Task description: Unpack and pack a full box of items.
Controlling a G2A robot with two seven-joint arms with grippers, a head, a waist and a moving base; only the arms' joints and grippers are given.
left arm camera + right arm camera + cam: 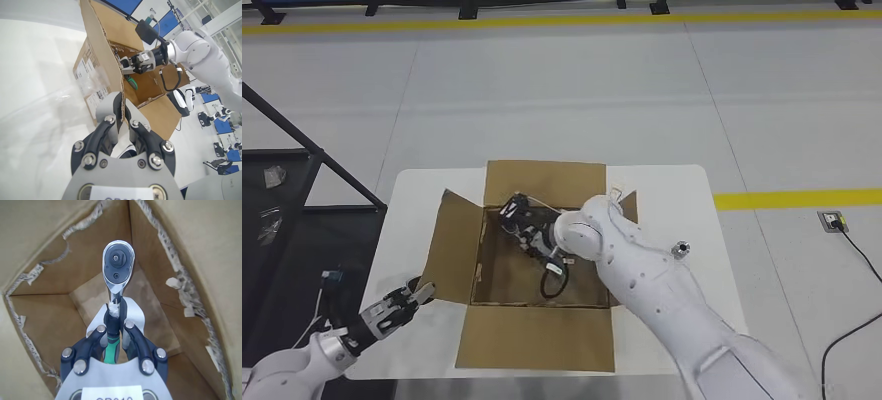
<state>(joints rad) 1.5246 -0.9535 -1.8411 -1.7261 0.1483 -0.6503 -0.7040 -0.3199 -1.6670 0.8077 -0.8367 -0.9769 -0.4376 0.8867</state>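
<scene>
Two end effectors, both clenched. My left end effector (pixel 122 106) pinches the edge of the side flap (pixel 98 37), I judge to steady the box (pixel 542 182) on the bench (pixel 667 190). My right end effector (pixel 115 308) grips the ratchet wrench (pixel 118 262) by its handle, inside the box, head pointing toward a bottom corner.

A robotics lab: yellow floor tape (pixel 782 199), other white robots (pixel 187 102) at blue workstations (pixel 224 126).
</scene>
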